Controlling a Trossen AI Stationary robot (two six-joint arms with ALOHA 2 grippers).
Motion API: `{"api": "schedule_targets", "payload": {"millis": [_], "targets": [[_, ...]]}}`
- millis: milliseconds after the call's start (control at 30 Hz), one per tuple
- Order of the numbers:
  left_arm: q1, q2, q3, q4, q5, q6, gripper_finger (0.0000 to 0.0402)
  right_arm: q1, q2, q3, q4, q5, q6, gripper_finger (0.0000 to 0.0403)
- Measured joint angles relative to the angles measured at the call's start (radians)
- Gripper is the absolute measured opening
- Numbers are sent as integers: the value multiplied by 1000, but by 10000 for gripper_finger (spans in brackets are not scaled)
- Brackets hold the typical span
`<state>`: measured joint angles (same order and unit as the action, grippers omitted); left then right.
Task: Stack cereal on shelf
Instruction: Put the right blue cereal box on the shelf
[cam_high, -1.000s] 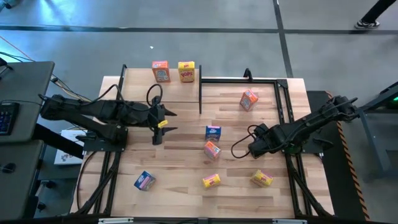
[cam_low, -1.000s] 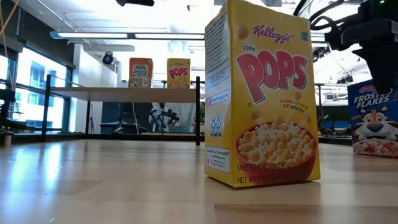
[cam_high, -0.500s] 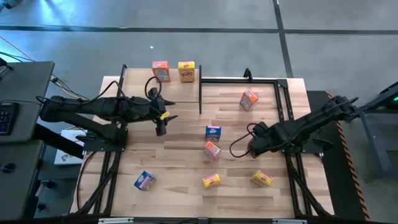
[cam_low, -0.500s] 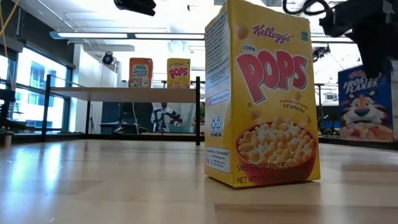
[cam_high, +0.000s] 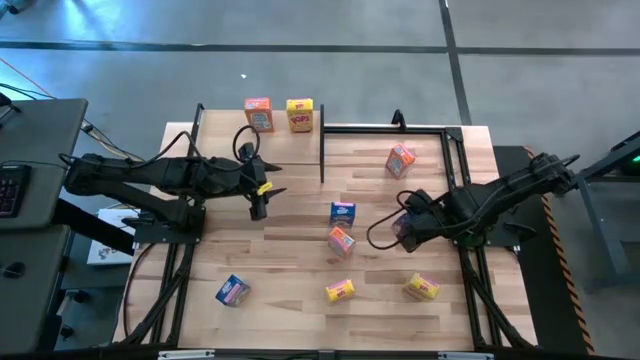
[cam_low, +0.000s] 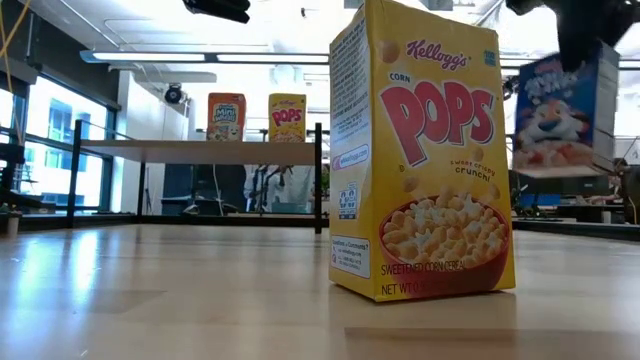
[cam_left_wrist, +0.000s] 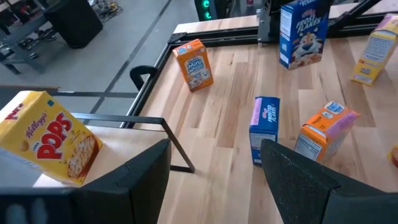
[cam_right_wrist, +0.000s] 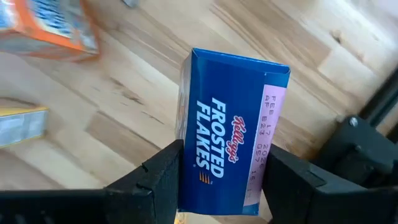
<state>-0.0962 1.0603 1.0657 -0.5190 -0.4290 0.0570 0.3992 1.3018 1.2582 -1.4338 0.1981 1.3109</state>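
held blue box (cam_right_wrist: 231, 130): upper end held between the right gripper's (cam_right_wrist: 221, 180) fingers; from above only a sliver shows past the fingers (cam_high: 400, 226)
same box, table-level camera (cam_low: 558, 112): blurred, top behind the dark arm, right side clear of the edge
left gripper (cam_left_wrist: 214, 180): fingertips in view in its wrist camera
yellow box on the shelf (cam_left_wrist: 48, 137): cut by the left edge, beyond the left fingers
orange box (cam_right_wrist: 46, 25): blurred and cropped, beyond the right fingers
box prints from above (cam_high: 341, 290): too small to read
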Motion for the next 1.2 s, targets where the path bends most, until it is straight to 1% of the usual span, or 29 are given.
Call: {"api": "schedule_targets", "payload": {"millis": [233, 400, 600, 767, 967, 1200], "targets": [[-5, 0, 0, 0, 5, 0, 239, -3, 0, 93, 1, 57, -92, 184], [-5, 0, 0, 1, 6, -1, 239, -33, 0, 145, 6, 83, -160, 184], [-5, 0, 0, 1, 8, -7, 239, -94, 0, 169, 66, 79, -279, 184], [-5, 0, 12, -1, 13, -73, 239, -144, 0, 169, 138, 41, -387, 184], [-4, 0, 55, 2, 69, -153, 239, -195, 0, 169, 233, 1, -512, 184], [13, 11, 106, 4, 201, -161, 239, -225, 0, 169, 338, -28, -636, 184]]}}
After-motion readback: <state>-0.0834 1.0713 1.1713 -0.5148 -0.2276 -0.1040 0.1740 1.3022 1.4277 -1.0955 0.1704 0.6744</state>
